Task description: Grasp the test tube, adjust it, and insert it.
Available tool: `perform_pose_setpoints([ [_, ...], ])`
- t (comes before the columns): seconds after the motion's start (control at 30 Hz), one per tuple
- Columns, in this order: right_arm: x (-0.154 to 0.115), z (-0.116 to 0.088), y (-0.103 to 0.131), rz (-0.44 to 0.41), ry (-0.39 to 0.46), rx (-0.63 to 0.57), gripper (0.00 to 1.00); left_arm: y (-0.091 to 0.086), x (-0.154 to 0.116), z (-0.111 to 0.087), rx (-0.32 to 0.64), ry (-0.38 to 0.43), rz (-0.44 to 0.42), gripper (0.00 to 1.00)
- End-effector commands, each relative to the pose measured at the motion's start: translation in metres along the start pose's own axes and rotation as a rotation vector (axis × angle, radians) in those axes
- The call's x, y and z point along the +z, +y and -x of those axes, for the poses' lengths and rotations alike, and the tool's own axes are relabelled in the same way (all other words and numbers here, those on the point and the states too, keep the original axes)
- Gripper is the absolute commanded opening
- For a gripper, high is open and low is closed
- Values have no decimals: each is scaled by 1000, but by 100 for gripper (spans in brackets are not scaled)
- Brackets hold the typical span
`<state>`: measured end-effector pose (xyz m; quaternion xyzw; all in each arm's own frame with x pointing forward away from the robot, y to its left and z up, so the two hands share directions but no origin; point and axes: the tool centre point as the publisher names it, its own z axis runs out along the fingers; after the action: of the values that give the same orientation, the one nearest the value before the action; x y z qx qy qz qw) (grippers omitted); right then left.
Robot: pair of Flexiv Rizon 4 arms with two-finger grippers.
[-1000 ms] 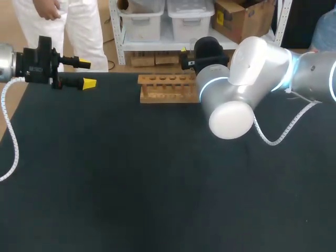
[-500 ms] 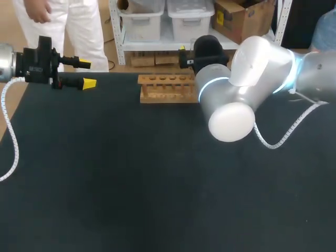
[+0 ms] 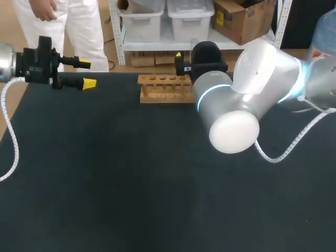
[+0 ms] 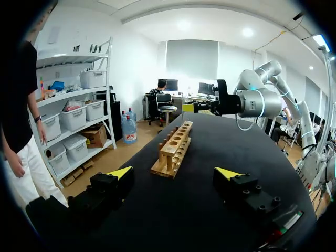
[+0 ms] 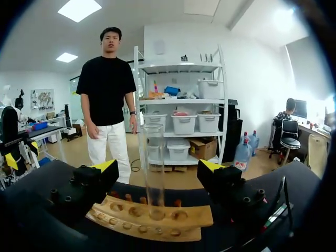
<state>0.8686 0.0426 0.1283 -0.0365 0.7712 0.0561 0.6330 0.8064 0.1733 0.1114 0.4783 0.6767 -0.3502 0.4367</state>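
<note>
A clear test tube [image 5: 152, 173] stands upright in a hole of the wooden rack [image 5: 152, 218]. It is beyond the fingertips of my right gripper [image 5: 157, 166], which are open and apart from the glass. From above, the rack [image 3: 165, 88] lies at the table's back middle, with the right gripper [image 3: 185, 56] over its right end. My left gripper [image 3: 86, 73] hangs open and empty at the back left. In its own view, the left gripper [image 4: 175, 173] faces the rack [image 4: 173, 149] end-on from some way off.
The black table [image 3: 131, 184] stretches wide in front of the rack. My right arm's bulky elbow [image 3: 233, 128] hangs over the table's middle right, with a white coiled cable [image 3: 286, 142] below it. The left arm's cable [image 3: 10, 142] trails along the left edge.
My right gripper has shifted a little to the left at the rack's right end, and the arm's elbow has swung slightly right. The left arm has kept still.
</note>
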Motion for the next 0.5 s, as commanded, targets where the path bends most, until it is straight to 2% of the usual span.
perform_pose_setpoints([
  [0.03,-20,4,3,6,6,7,100,0,0,-1,4,-5,1,100],
  [0.2,-46,8,11,38,31,24,100,0,0,-1,4,-5,1,100],
  [0.5,-76,12,8,164,80,14,100,0,0,-1,4,-5,1,100],
])
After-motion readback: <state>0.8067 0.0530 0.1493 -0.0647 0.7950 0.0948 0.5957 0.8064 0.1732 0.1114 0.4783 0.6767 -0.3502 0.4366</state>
